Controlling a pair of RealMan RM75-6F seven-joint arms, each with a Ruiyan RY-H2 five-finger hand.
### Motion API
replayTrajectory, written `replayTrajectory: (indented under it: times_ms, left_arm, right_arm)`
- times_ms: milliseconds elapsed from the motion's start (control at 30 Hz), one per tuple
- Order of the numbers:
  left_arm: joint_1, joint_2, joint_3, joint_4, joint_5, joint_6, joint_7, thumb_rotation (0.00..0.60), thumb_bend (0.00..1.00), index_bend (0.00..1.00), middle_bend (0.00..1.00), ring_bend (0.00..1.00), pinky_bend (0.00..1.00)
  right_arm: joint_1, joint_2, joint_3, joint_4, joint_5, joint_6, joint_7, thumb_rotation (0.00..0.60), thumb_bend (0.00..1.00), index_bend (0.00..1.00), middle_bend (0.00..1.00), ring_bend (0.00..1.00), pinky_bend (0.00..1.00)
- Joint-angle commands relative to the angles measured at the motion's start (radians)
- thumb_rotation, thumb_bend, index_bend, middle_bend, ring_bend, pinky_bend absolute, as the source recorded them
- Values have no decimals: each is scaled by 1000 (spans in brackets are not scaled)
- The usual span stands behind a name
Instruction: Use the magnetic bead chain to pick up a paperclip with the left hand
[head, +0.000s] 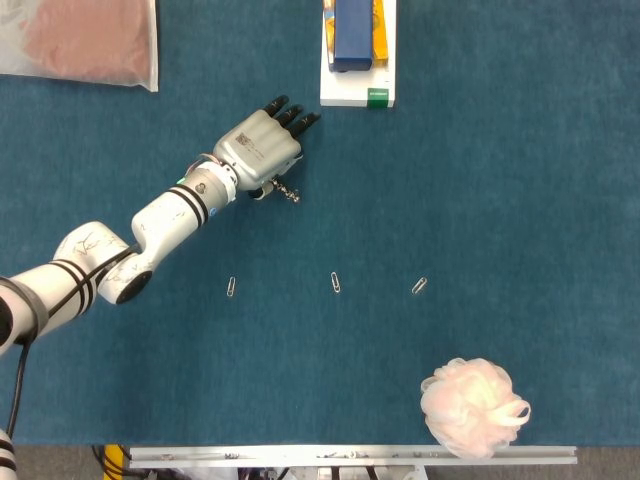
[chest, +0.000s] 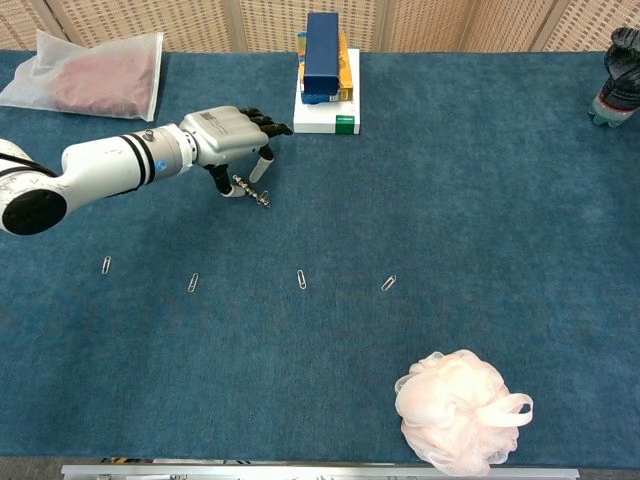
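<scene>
Left hand: the left hand is being held low over the bead chain, palm down, the arm reaching in from the left edge of the blue worktop
Fingers: the dark-tipped fingers are being kept extended and spread, while the thumb and one finger are being lowered to either side of the chain in the chest view; whether the chain is being pinched or only touched cannot be told
Bead chain: a short metal string is lying on the worktop just under and beside the hand, one end projecting toward the robot; it is judged to be sought first because it is the tool for the lift
Paperclips: four are being shown in a loose row nearer the robot, well apart from the hand; the nearest paperclip is judged the likeliest target, none being lifted yet
Right hand: the right hand is being kept at the far right edge, out of the work; its fingers are appearing curled in, with nothing visibly held
Surroundings: a stack of boxes, a clear bag and a pink bath pouf are being left aside
Stage: the grasp of the chain is judged under way
</scene>
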Motion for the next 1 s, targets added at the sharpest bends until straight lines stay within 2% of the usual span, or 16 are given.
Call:
replayTrajectory:
  times_ms: [33,1000]
  left_arm:
    - [0,-1,0,2,-1,0,0,600,274,506,0,0,2]
    - [2,-11,11,19,0,-10,2,600,274,516,0,0,2]
  right_arm:
    - [0,0,0,0,0,0,2,600,0,119,45,0,0]
    - [0,-2,3,6,-2,-4,9,600,0,119,45,0,0]
